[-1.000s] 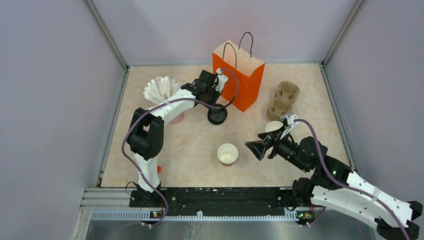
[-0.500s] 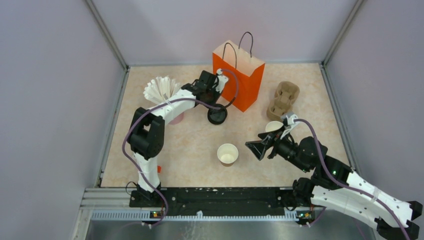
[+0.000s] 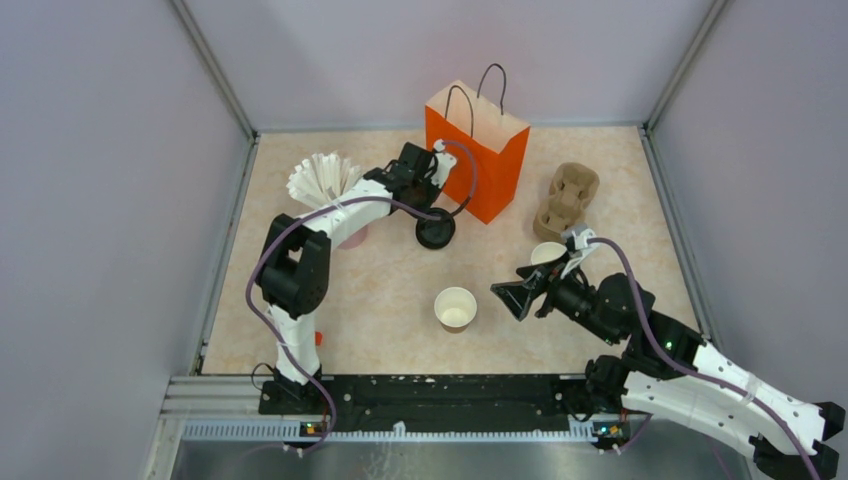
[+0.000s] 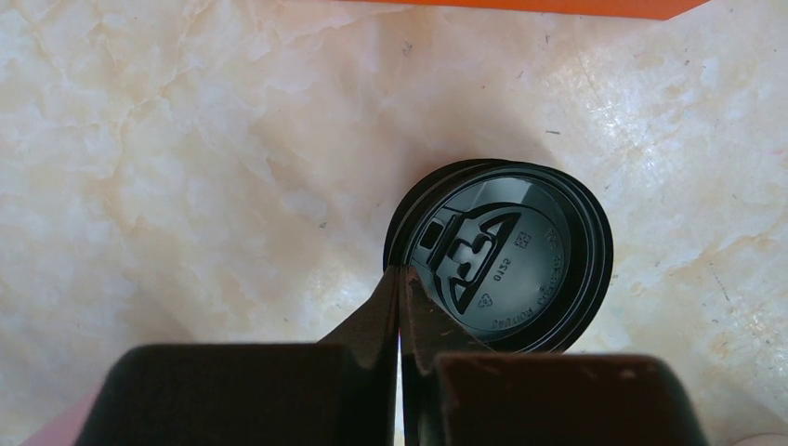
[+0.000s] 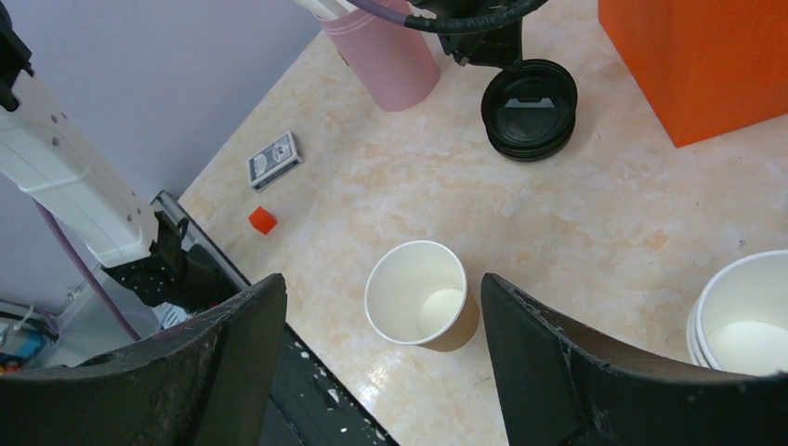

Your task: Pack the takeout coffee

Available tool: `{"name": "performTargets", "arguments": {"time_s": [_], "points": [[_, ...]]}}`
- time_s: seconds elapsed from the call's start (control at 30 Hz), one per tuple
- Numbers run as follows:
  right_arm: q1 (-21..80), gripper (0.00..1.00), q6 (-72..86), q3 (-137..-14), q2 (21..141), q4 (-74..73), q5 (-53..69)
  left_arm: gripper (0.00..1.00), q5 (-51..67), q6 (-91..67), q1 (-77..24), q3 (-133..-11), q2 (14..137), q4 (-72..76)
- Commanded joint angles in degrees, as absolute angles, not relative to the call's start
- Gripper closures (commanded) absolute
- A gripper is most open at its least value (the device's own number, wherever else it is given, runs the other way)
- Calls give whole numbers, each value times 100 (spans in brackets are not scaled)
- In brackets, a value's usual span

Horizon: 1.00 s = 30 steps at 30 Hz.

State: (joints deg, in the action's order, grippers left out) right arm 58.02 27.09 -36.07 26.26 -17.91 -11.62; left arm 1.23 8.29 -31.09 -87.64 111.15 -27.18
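Observation:
No cup with a lid on it is in view. A lidless brown paper cup (image 3: pixel 455 308), white inside, stands upright mid-table; it also shows in the right wrist view (image 5: pixel 416 293). A black lid (image 3: pixel 435 233) lies flat on the table in front of the orange bag (image 3: pixel 480 150). My left gripper (image 3: pixel 430 218) is over the lid. In the left wrist view the gripper (image 4: pixel 400 271) is shut just above the rim of the lid (image 4: pixel 520 260). My right gripper (image 3: pixel 520 295) is open wide and empty, just right of the cup, which sits between its fingers (image 5: pixel 381 279) in the wrist view.
A stack of lidless cups (image 3: pixel 547 253) stands by the right wrist. A cardboard cup carrier (image 3: pixel 568 200) lies at the right. A pink holder with white paper items (image 3: pixel 325 180) is at the left. A card box (image 5: pixel 274 160) and a small red cube (image 5: pixel 262 220) lie near the front left edge.

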Motion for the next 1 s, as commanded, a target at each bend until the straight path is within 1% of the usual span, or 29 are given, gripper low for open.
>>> {"name": "performTargets", "arguments": {"time_s": [0.0,0.27,0.4,0.5,0.53,0.63,0.67,0.77,0.87,0.97], "points": [[5846,25,2725,-3653,2549,-1728,-1226,100,287,822,-3102,-8764,10832,-2646],[5851,25,2739,-3522,2541,-1694,-1302,100,322,646,-3098,-8916,10555,-2795],[5845,25,2638,-3143,2606,-1408,-1981,100,204,518,-3102,-8912,10450,-2844],[5849,25,2637,-3122,2829,-1328,-2367,100,279,462,-3102,-8861,10363,-2877],[5852,22,2642,-3116,2908,-1297,-2428,100,289,446,-3103,-8841,10324,-2874],[5845,8,2639,-3088,3106,-1179,-2557,100,290,400,-3098,-8792,10216,-2890],[5847,6,2581,-3071,3166,-1112,-2562,100,294,368,-3102,-8789,10176,-2904],[5848,5,1981,-2934,3318,-688,-2591,100,347,229,-3096,-8794,10028,-3036],[5849,6,1288,-3109,3644,-193,-3023,100,500,61,-3100,-8802,9864,-3211],[5845,6,264,-3294,3921,497,-2213,100,876,-66,-3098,-8777,9643,-3405]]}}
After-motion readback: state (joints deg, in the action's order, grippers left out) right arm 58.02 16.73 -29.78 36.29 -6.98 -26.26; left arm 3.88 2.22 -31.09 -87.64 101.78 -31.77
